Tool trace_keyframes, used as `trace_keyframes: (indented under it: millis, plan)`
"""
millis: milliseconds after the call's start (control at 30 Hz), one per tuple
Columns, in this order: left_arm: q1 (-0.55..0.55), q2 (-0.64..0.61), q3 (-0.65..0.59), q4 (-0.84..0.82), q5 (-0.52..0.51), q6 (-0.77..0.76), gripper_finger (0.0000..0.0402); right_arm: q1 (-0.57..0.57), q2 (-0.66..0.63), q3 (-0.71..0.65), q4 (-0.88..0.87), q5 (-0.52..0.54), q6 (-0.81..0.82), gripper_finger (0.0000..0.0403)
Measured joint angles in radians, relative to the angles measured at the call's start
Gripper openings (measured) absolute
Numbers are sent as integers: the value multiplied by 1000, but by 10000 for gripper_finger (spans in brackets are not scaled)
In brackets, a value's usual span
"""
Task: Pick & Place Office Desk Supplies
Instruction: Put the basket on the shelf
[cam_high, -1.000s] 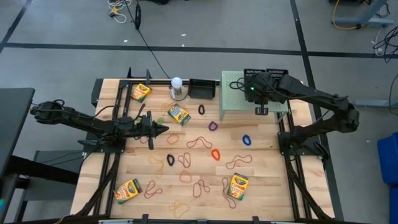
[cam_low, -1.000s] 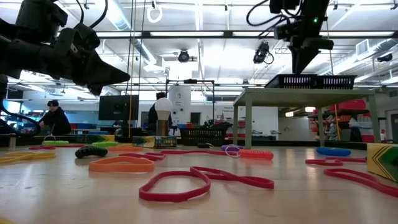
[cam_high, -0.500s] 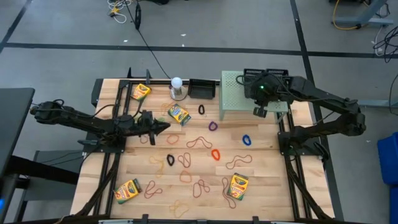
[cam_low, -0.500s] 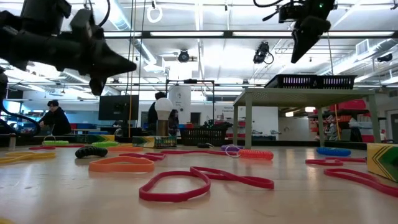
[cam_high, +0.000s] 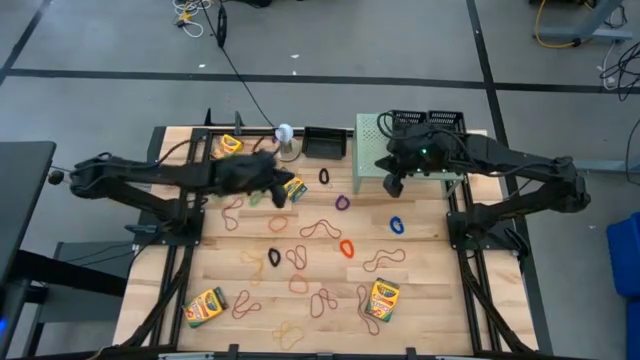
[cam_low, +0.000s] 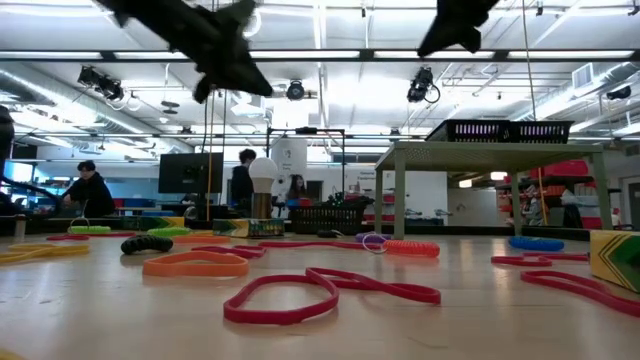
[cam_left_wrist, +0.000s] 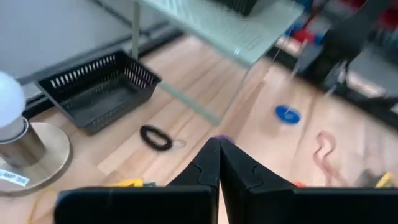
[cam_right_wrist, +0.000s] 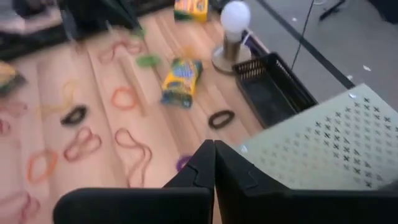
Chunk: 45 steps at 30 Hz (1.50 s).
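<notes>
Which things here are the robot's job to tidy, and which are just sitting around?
For the job:
- crayon boxes, like the one by the left end effector
- rubber bands, like the blue one
- black mesh basket on the table
- black mesh baskets on the riser

Just sitting around:
- white ball on its metal base
- pale green mesh riser

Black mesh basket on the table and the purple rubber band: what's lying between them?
In the high view, one black rubber band lies on bare wood between the black mesh basket and the purple rubber band. Nothing else is there.
</notes>
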Motion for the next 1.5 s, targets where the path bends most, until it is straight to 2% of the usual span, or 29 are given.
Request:
trace_keyframes:
  millis: [200,333,467,633,800,933,1067,1233,1400,1500]
  plan:
    - [207,226,168,-45,200,206,6,108,0,0,1,241,183,4]
    - [283,376,321,-156,287,382,24,176,0,0,5,345,308,6]
    - [302,518,463,-274,278,532,68,211,-7,0,4,401,343,7]
    - [301,654,570,-295,191,651,133,210,-50,0,4,428,302,4]
    - [303,760,649,-310,120,667,197,186,-111,0,6,433,237,7]
    - [302,815,674,-299,103,684,227,179,-154,0,20,434,165,8]
    - [301,861,674,-290,35,695,230,179,-182,0,23,433,116,8]
    - [305,894,674,-254,-64,730,211,179,-195,0,21,433,109,8]
    - [314,905,674,-233,-4,732,180,179,-194,0,23,438,106,8]
    - [313,907,674,-235,-8,760,149,179,-194,0,24,442,106,8]
